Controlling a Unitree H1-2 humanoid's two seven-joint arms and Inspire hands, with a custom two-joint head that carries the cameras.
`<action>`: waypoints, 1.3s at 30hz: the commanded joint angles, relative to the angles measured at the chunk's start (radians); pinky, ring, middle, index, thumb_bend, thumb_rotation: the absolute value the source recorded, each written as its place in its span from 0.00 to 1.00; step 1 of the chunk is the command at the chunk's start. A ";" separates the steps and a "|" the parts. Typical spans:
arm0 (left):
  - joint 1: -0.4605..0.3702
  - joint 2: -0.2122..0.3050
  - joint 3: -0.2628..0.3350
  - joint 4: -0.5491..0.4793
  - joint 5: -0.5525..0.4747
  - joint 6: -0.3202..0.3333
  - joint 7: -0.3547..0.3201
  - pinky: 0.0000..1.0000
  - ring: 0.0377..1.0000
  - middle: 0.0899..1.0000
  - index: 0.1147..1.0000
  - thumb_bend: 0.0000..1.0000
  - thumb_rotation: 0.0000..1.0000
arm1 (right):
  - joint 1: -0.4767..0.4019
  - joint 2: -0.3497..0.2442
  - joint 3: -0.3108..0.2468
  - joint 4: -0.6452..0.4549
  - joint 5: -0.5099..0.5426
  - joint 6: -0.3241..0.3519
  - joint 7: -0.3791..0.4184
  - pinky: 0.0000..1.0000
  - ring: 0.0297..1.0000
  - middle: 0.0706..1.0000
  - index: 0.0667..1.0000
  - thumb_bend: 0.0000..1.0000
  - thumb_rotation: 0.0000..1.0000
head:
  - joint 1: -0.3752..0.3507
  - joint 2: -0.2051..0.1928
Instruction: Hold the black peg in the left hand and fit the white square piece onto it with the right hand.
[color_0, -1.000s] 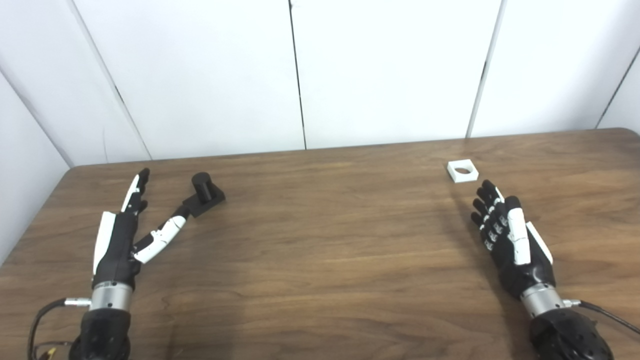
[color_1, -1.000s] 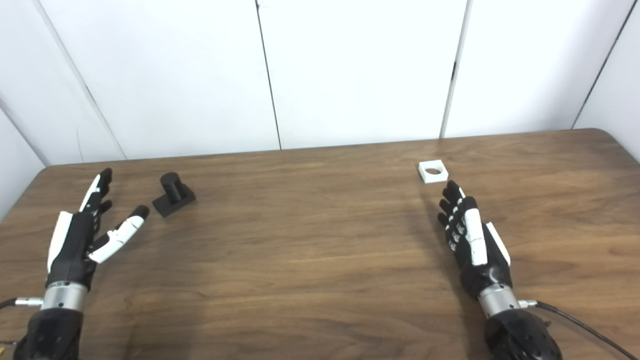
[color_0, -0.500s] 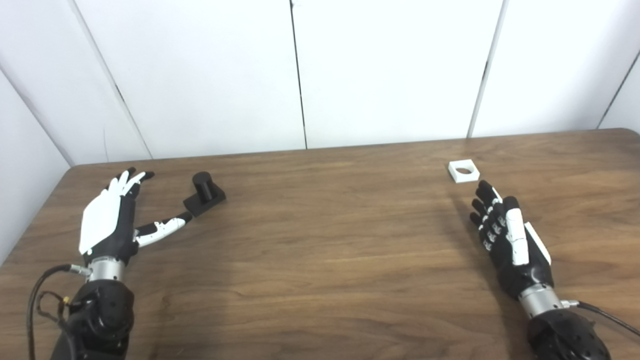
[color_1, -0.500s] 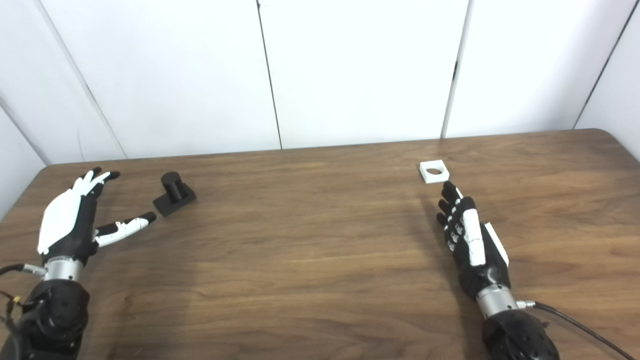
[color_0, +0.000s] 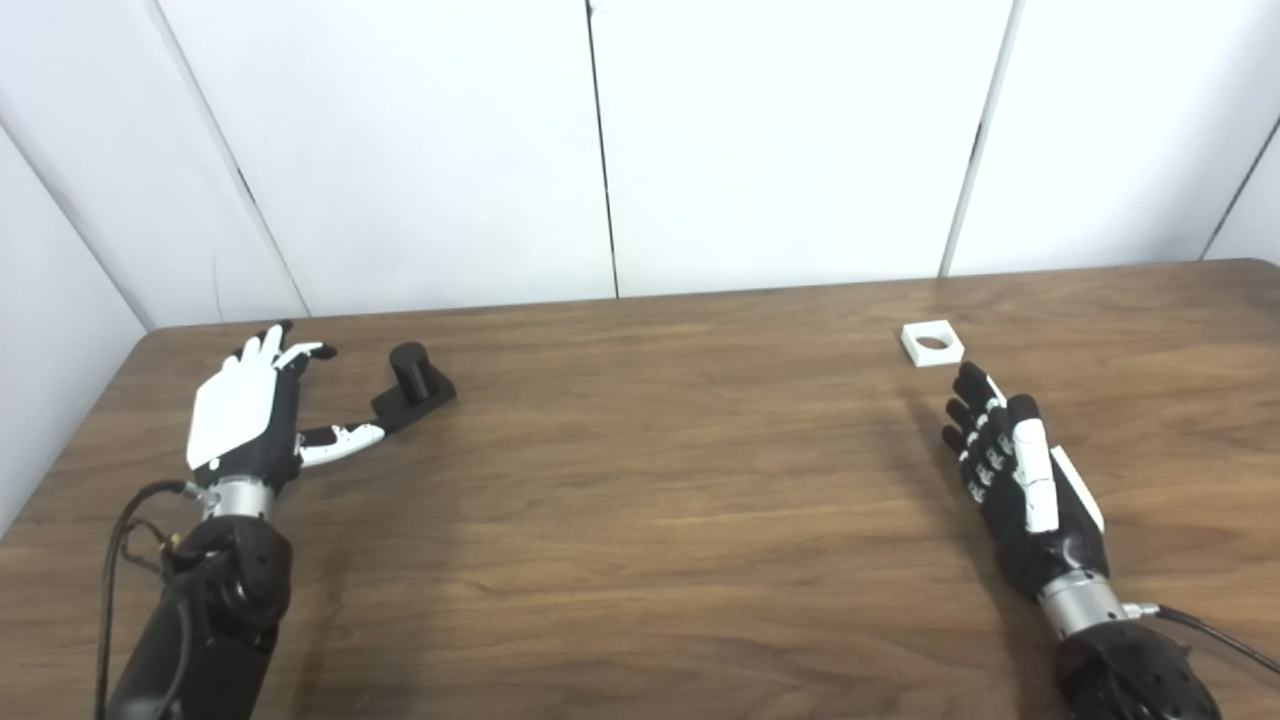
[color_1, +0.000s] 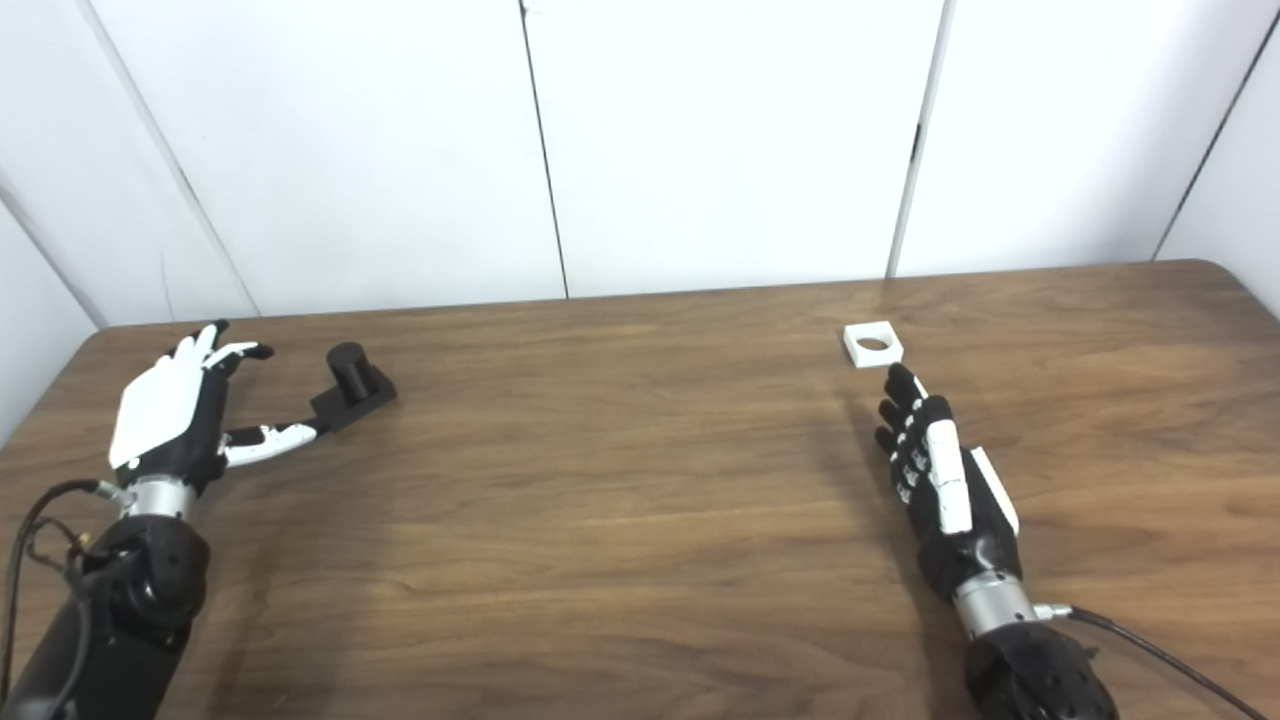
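On the left side of the table (color_0: 640, 520), my left hand (color_0: 245, 410) has turned its white back up and slid closer to the black peg (color_0: 413, 375), fingers spread, thumb just beside its base. Nothing is held yet. My right hand (color_0: 1010, 470) waits, fingers straight together, near the white square piece (color_0: 931, 342).

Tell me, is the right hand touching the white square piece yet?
Apart. In the left eye view, bare wood shows between the right hand and the white square piece, which lies flat on the table just beyond the fingertips.
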 joint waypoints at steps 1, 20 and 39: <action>-0.069 0.037 -0.003 0.006 0.012 -0.010 0.029 1.00 1.00 0.99 0.74 0.84 0.46 | 0.013 0.020 0.003 0.001 0.000 -0.030 -0.004 1.00 1.00 1.00 0.97 0.63 1.00 | -0.001 0.000; -0.141 0.005 -0.074 0.149 -0.005 -0.011 0.051 1.00 1.00 0.97 0.75 0.83 0.52 | 0.028 0.023 0.000 -0.018 -0.004 -0.030 -0.005 1.00 1.00 1.00 0.98 0.61 1.00 | -0.015 0.004; -0.111 -0.007 -0.073 0.109 -0.073 -0.025 0.015 1.00 1.00 0.93 0.69 0.79 0.47 | 0.024 0.028 0.000 -0.018 -0.005 -0.017 -0.008 1.00 1.00 1.00 0.97 0.60 1.00 | -0.017 0.008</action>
